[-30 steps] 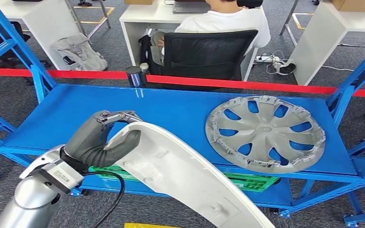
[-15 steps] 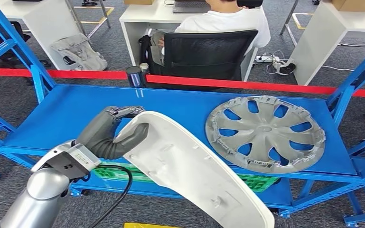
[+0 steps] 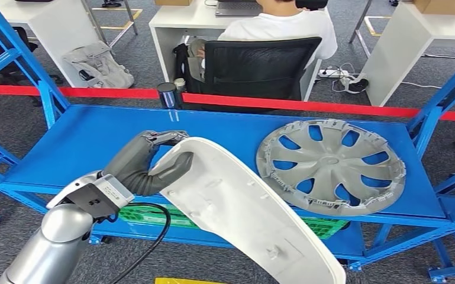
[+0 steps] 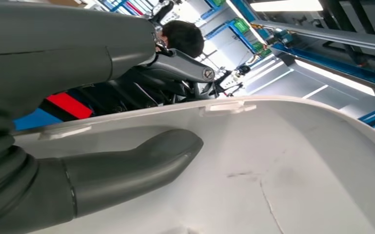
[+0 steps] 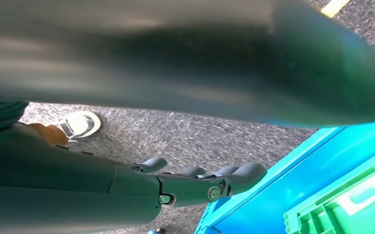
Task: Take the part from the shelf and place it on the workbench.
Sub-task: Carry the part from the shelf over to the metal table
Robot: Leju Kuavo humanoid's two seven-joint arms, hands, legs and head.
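The left hand (image 3: 151,158) grips the upper edge of the white part (image 3: 242,213), thumb on its inner face and fingers over the rim, holding it above the blue table (image 3: 94,142). A grey hubcap (image 3: 330,165) lies flat to the right. The right hand (image 5: 195,185) is extended, holding nothing.

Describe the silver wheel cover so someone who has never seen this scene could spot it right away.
Find the blue workbench in front of the red barrier tape. On its right half lies the wheel cover, flat on the surface. It is the only round, grey, spoked piece; the white part in the left hand is long and curved.
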